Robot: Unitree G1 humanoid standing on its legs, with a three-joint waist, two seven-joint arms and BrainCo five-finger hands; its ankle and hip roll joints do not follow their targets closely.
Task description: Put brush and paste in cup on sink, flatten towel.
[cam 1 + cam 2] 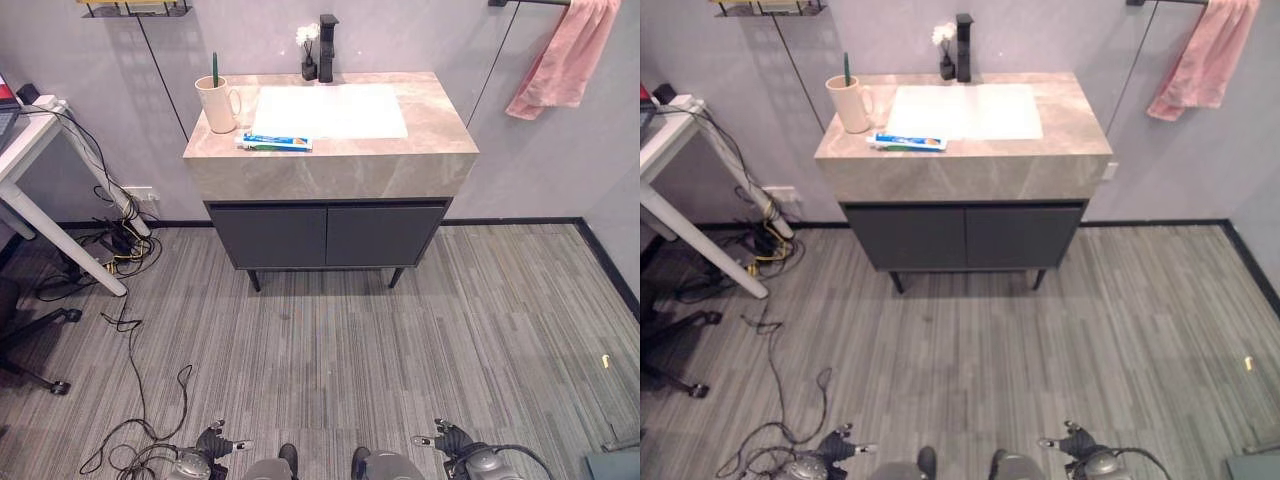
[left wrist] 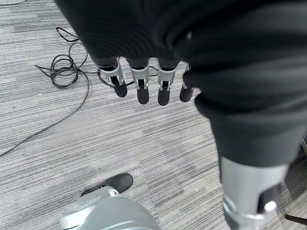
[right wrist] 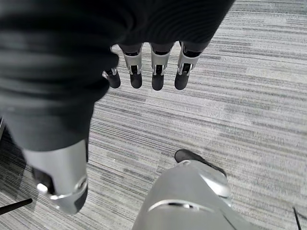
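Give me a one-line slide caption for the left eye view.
Toothbrush already in cup, toothpaste lying on sink counter, pink towel bunched on wall rail.

Your left hand (image 2: 144,81) hangs low at your side, palm down toward the floor (image 2: 72,143), its fingers (image 2: 142,91) straight and relaxed in a row, holding nothing. Your right hand (image 3: 148,72) mirrors it on the other side, fingers (image 3: 158,79) loose and straight, empty. From the head views, both hands sit at the bottom edge, well apart.

head stereo facing sink (image 1: 330,110), wrists floorward
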